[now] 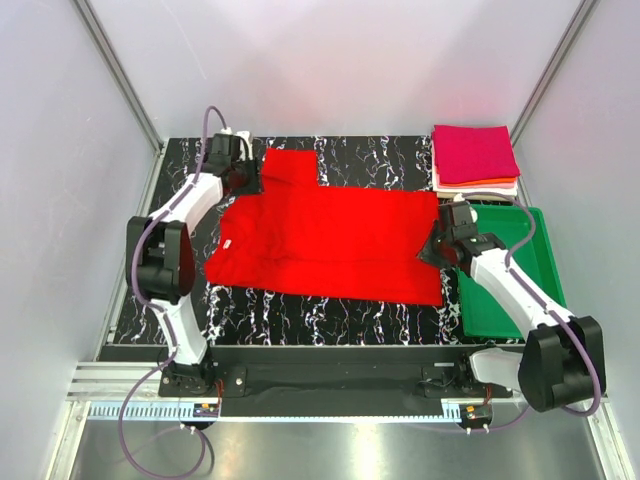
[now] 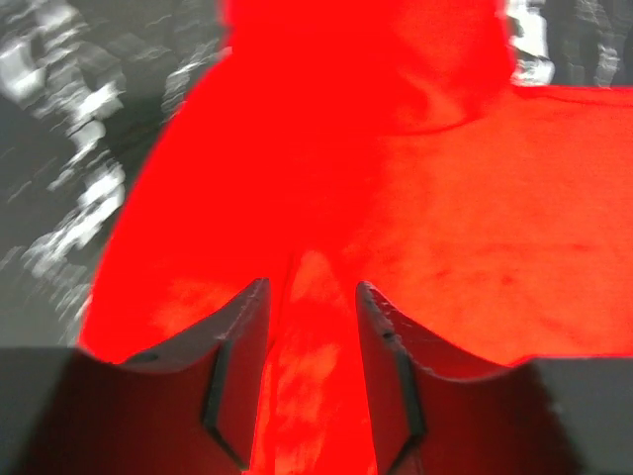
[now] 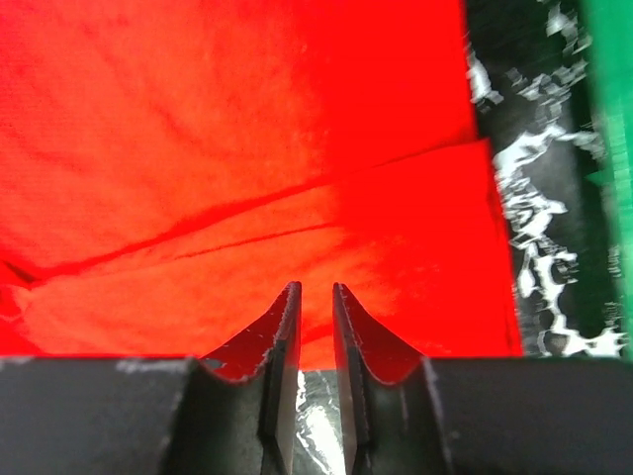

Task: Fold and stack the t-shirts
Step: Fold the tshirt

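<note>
Left gripper (image 2: 312, 287) moves parted above the bright red cloth t-shirt (image 1: 330, 240); right gripper (image 3: 316, 289), jaws nearly together at its edge, grip not determinable.

Bright, even light from above glares on the wall (image 1: 330, 60); the left wrist view is blurred (shirt (image 2: 445, 198) oversaturated throughout).

Bright red t-shirt (image 1: 330, 240), black-and-white marbled table (image 1: 330, 320)

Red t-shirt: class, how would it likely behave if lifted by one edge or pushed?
Probably floppy: the red t-shirt lies flat with soft creases, so it would likely sag. Pushed, it may bunch rather than slide whole.
</note>
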`<state>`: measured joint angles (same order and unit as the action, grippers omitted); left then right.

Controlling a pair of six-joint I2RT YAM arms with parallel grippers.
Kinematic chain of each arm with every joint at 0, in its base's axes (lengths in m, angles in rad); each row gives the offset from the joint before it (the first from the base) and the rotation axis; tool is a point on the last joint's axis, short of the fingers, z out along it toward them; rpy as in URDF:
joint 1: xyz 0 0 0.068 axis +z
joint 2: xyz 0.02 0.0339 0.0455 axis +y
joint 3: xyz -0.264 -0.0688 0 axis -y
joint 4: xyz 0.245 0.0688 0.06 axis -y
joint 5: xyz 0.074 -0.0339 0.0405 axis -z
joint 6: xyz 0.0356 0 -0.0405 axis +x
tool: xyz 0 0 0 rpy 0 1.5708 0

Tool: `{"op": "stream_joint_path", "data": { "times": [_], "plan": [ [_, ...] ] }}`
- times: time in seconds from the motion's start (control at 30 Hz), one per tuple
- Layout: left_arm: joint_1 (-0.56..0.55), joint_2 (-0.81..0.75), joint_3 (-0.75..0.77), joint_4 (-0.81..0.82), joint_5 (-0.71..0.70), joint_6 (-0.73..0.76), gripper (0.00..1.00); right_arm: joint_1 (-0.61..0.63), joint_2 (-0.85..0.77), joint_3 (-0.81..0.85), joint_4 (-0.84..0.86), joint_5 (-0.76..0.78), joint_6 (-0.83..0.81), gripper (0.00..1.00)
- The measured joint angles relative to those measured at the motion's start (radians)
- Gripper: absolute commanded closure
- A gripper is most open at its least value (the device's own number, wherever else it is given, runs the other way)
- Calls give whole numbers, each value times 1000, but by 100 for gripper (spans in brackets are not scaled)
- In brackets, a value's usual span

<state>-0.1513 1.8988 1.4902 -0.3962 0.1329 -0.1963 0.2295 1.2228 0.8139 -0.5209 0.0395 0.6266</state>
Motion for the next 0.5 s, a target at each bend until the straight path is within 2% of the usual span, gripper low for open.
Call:
{"op": "stream_joint_path", "data": {
  "times": [0.1, 0.17, 0.33, 0.4, 0.5],
  "plan": [
    [0, -63, -8, -85, -103, -53, 57, 57, 37, 0, 2, 0, 25, 81],
    [1, -144, -66, -112, -138, -102, 61, 127, 84, 3, 4, 9, 44, 85],
    [2, -417, -355, -138, -172, -233, 77, 243, 219, 23, 29, 10, 86, 91],
    [2, -485, -464, -130, -174, -285, 82, 247, 251, 23, 36, 11, 95, 92],
    [2, -523, -592, -126, -177, -349, 85, 248, 266, 21, 45, 16, 97, 93]
  ]
}}
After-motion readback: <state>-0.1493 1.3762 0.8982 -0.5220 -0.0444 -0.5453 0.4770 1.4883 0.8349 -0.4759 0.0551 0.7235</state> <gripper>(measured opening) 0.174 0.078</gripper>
